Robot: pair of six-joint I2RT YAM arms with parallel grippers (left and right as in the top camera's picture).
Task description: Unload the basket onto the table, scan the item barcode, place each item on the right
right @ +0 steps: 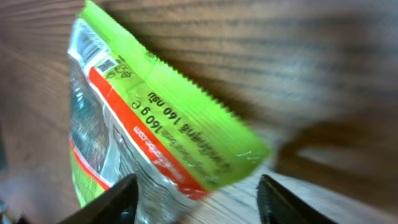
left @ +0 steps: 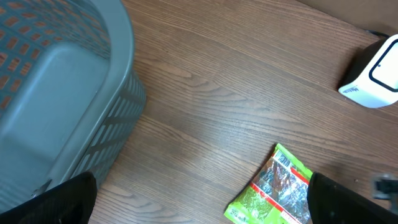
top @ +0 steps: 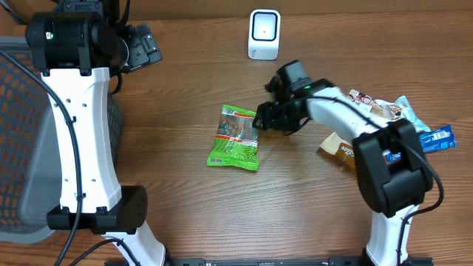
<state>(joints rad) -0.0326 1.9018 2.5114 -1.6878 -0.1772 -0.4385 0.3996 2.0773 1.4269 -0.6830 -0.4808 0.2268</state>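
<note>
The item is a green and red snack packet (top: 233, 137) lying flat on the wooden table, with a barcode near its far end (left: 283, 160). My right gripper (top: 259, 120) is low at the packet's right edge. In the right wrist view the packet's green sealed edge (right: 186, 130) lies between the jaws (right: 196, 199); the left finger is against the packet, the right finger stands apart from it. The white scanner (top: 264, 34) stands at the back of the table. My left gripper (left: 199, 205) hovers high and open, holding nothing.
A grey mesh basket (top: 15, 148) fills the left side and shows in the left wrist view (left: 56, 81). Several other snack packets (top: 369, 107) lie at the right, with a brown one (top: 336, 148) near the right arm's base.
</note>
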